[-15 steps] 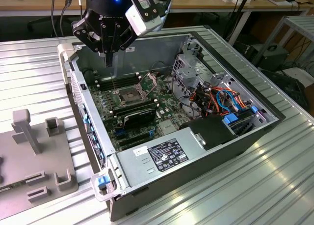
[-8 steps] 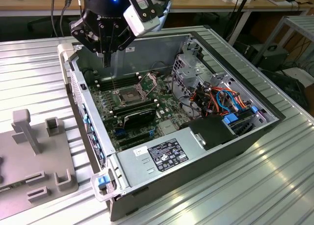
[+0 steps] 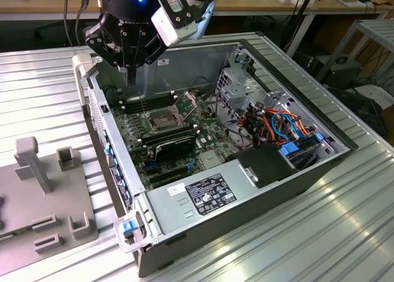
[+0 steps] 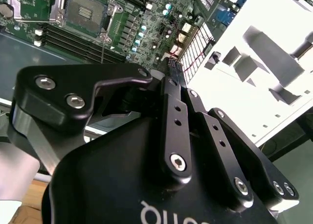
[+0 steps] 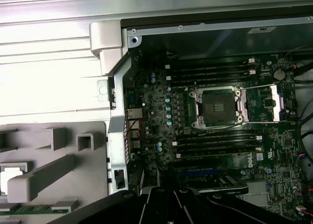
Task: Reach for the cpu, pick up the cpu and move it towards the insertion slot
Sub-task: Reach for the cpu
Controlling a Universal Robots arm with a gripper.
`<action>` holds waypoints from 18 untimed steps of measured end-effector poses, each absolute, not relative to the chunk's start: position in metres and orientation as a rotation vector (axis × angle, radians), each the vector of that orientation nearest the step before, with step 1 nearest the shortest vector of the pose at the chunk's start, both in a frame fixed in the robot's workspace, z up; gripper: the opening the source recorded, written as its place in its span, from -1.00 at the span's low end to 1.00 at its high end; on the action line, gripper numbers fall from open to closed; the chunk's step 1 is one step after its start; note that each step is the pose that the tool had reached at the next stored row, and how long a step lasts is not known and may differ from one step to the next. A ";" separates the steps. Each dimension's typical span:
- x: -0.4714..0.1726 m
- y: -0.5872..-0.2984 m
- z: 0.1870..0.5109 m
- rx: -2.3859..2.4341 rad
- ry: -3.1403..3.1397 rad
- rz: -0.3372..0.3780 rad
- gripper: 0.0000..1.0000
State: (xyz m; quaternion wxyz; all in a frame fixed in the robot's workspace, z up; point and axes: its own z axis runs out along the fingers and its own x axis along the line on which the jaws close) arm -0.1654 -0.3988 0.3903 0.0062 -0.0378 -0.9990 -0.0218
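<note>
Drawn narrow with nothing visible in its grip, the end effector [image 3: 131,79] hangs near the insertion slot [image 3: 161,119], while what looks like the cpu [image 5: 6,181] lies well off to its other side, in the grey fixture [image 5: 49,155].

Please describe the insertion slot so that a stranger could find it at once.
Look inside the open computer case at the green board. The insertion slot is the square socket between the long black memory slots: silvery metal frame, dark centre.
</note>
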 end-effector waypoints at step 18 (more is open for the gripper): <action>-0.175 -0.399 0.389 -0.118 -3.113 -0.067 -0.79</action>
